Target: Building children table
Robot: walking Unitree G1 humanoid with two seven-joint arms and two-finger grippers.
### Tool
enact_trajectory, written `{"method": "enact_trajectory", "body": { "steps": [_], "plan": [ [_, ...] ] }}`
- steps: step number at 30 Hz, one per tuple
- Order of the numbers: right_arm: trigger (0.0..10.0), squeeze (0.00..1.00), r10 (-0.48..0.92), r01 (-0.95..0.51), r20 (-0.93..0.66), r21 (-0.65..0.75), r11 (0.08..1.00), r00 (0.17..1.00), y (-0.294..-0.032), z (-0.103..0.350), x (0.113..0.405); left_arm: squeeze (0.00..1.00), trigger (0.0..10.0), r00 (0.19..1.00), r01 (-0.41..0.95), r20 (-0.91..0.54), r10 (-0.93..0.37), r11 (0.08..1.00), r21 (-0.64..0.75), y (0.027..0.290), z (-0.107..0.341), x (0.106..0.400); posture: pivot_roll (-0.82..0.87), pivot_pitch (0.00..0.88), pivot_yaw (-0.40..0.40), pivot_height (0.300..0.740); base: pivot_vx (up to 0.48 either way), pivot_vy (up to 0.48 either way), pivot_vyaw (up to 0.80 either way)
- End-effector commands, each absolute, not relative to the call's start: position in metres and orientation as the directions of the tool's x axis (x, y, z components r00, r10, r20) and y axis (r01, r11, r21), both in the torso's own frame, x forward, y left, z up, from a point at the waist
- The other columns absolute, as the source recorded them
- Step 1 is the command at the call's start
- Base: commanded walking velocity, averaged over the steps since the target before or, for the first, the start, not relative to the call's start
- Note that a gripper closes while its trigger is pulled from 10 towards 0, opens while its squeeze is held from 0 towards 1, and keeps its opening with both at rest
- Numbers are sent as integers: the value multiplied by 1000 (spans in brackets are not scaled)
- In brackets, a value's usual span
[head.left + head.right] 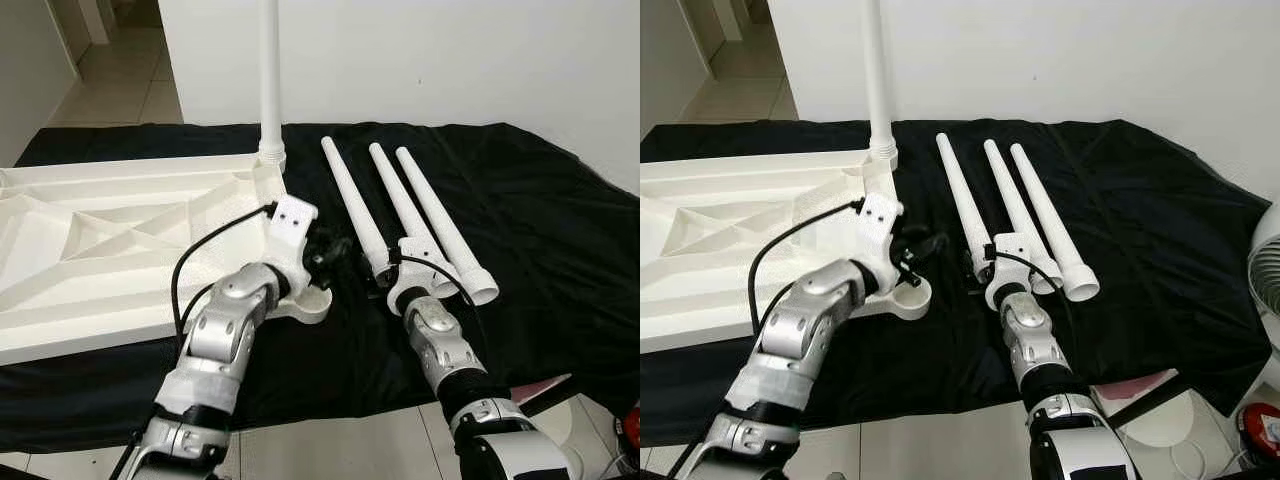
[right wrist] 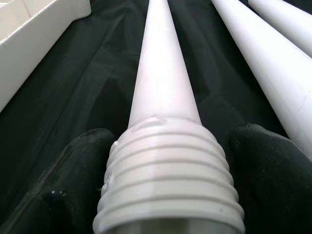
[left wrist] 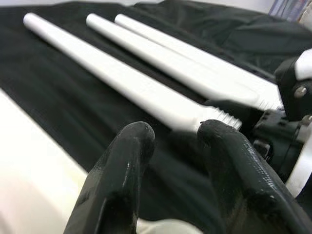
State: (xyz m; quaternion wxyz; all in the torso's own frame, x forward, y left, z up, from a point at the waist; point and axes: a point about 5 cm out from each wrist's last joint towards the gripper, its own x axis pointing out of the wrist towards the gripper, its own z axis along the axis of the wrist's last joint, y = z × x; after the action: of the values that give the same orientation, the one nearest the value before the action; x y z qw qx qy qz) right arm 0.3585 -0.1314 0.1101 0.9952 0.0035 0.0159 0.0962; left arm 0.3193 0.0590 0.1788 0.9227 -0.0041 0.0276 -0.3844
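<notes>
Three loose legs (image 1: 400,205) lie side by side on the black cloth (image 1: 540,230), long axes running away from the robot toward the far edge, threaded ends nearest it; in the left eye view the right gripper (image 1: 383,268) sits at the threaded end of the leftmost leg (image 1: 352,200), so that arm is nearer, while the left gripper (image 1: 330,252) hovers just beside it over the tabletop's near corner socket (image 1: 312,305). In the right eye view the upturned tabletop (image 1: 730,215) fills the cloth's left side, one leg already upright (image 1: 876,75) at its far corner. The left wrist view shows the left fingers (image 3: 124,170) spread and empty, pointing at that leg's thread. The right wrist view shows the right fingers (image 2: 73,170) flanking the thread (image 2: 168,175), touching or nearly; whether they grip I cannot tell. The left gripper blocks the way to the socket.
</notes>
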Motion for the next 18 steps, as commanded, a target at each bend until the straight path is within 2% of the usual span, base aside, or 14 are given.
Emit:
{"method": "enact_trajectory", "body": {
  "steps": [1, 6, 7, 8, 9, 11, 18],
  "plan": [
    [10000, 0, 198, -199, -31, -1, 980, 980, -130, 110, 359, 0, 10000, 710, 704, -46, -703, 711, -8, 59, 179, 316, 63, 37, -48, 740, 0, 0, 0],
    [10000, 0, 203, -203, -30, -1, 979, 979, -131, 111, 362, 0, 10000, 709, 704, -50, -703, 710, 12, 57, 179, 315, 71, 36, -51, 740, 0, 0, 0],
    [8353, 0, 201, -200, -43, 18, 980, 979, -131, 111, 363, 0, 10000, 709, 705, -49, -704, 709, 11, 57, 179, 315, 74, 35, -53, 740, 0, 0, 0],
    [8353, 0, 199, -198, -52, 32, 980, 979, -131, 110, 364, 0, 10000, 709, 705, -49, -704, 709, 10, 57, 179, 315, 74, 35, -53, 740, 0, 0, 0],
    [275, 0, 202, -199, -60, 55, 979, 978, -130, 110, 364, 0, 10000, 711, 703, -50, -702, 711, 12, 57, 180, 315, 79, 32, -54, 740, 0, 0, 0],
    [0, 0, 203, -198, -71, 74, 977, 977, -130, 110, 365, 0, 10000, 708, 706, -51, -704, 708, 21, 57, 180, 315, 80, 32, -53, 740, 0, 0, 0],
    [0, 0, 196, -182, -110, 130, 975, 974, -131, 106, 366, 0, 10000, 711, 703, -61, -701, 709, 57, 60, 176, 311, 85, 31, -58, 740, 0, 0, 0]
  ]
}}
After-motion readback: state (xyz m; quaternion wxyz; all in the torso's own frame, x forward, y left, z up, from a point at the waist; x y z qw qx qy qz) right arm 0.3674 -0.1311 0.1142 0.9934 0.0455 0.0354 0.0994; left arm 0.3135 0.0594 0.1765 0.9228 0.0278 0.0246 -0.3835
